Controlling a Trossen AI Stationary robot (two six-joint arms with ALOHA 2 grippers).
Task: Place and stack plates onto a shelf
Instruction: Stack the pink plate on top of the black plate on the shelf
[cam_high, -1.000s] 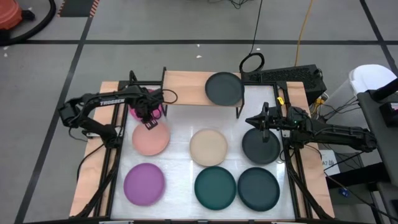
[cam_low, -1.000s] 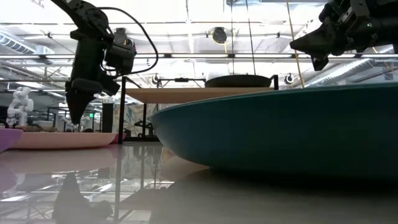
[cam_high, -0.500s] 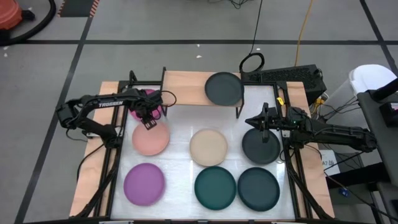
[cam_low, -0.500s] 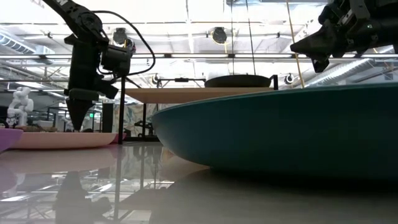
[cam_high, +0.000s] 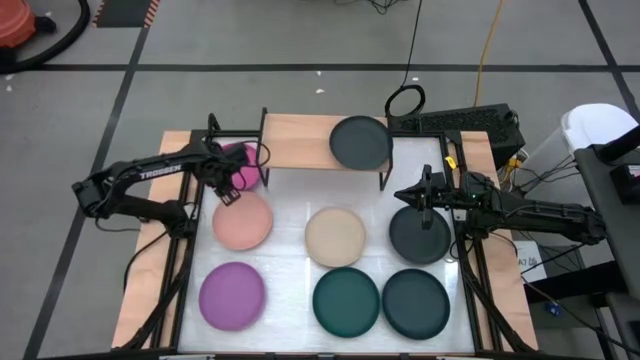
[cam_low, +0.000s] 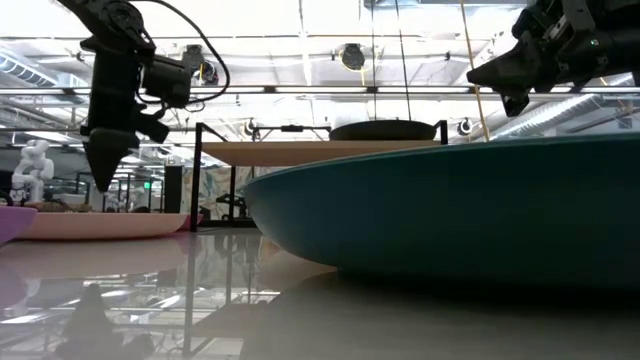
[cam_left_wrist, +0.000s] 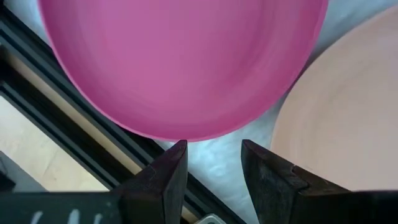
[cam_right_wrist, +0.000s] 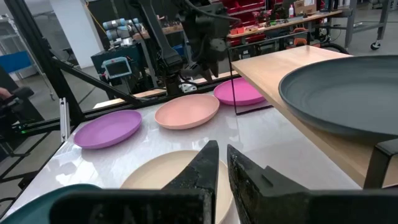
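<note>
My left gripper (cam_high: 228, 195) (cam_left_wrist: 214, 152) hangs open just above the table, at the near rim of the magenta plate (cam_high: 245, 165) (cam_left_wrist: 180, 62). The salmon plate (cam_high: 242, 221) (cam_left_wrist: 348, 124) lies right beside it. My right gripper (cam_high: 425, 200) (cam_right_wrist: 222, 155) is shut and hovers over the far rim of a charcoal plate (cam_high: 420, 234). Another charcoal plate (cam_high: 361, 143) (cam_right_wrist: 342, 99) sits on the shelf (cam_high: 300, 140) (cam_low: 320, 152). The beige (cam_high: 335, 237), purple (cam_high: 232, 295), teal (cam_high: 346, 302) and third charcoal (cam_high: 415, 303) plates lie flat on the table.
The shelf's black legs (cam_high: 264, 150) stand next to the magenta plate. Black frame rails (cam_high: 180, 260) run along both table sides. Cables and a black box (cam_high: 470, 125) lie past the far right corner. The board's left part is bare.
My left gripper has drawn back toward the table's left edge, off the salmon plate's far rim, and risen slightly; its arm has folded back leftward. The plates and my right arm have kept still.
</note>
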